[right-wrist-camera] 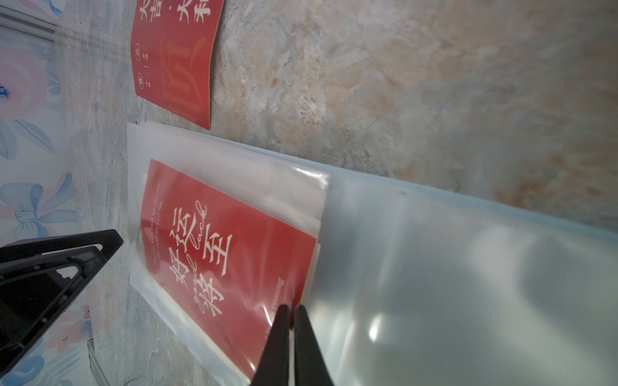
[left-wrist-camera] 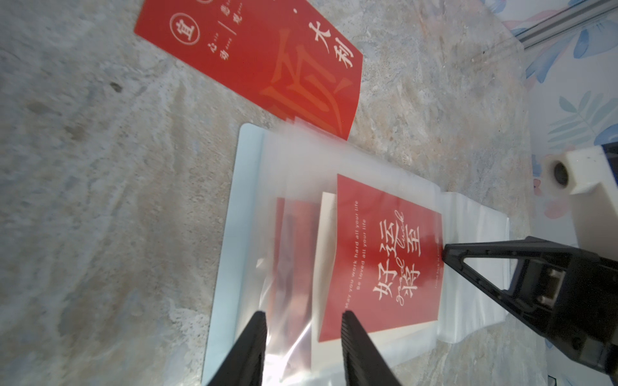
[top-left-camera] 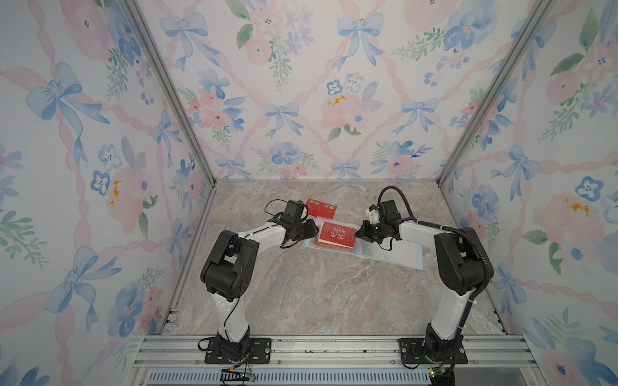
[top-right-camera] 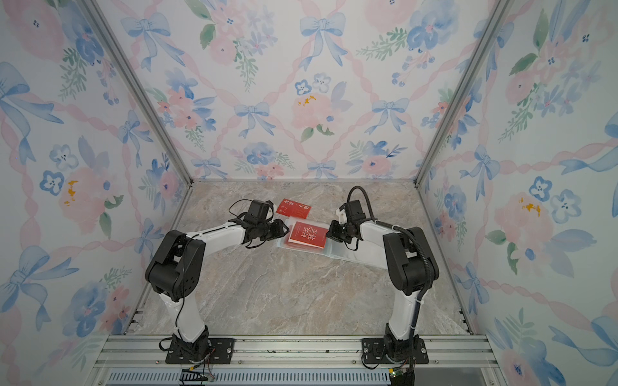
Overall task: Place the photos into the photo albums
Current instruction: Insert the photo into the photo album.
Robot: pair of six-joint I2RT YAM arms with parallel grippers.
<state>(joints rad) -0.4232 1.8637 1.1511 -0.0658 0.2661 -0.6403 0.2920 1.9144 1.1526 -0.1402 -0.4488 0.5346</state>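
The photo album (top-left-camera: 391, 255) (top-right-camera: 361, 254) lies open on the marble table, pale blue with clear sleeve pages. A red photo (top-left-camera: 337, 235) (top-right-camera: 308, 235) (left-wrist-camera: 388, 254) (right-wrist-camera: 214, 247) with white characters rests on its left page. My right gripper (top-left-camera: 357, 234) (top-right-camera: 328, 234) (right-wrist-camera: 290, 309) is shut on that photo's edge nearest the spine. Under hazy film lie a cream photo (left-wrist-camera: 326, 254) and more red ones (left-wrist-camera: 294, 247). My left gripper (top-left-camera: 316, 230) (top-right-camera: 287, 230) (left-wrist-camera: 304, 315) stands open over the album's left edge, clear film between its fingers. Another red photo (top-left-camera: 321, 207) (left-wrist-camera: 267, 56) (right-wrist-camera: 177, 56) lies loose behind the album.
Floral walls with aluminium posts close in the table on three sides. The loose red photo's corner nearly meets the album's far corner. Both arm bases are bolted to a rail (top-left-camera: 334, 347) at the front edge.
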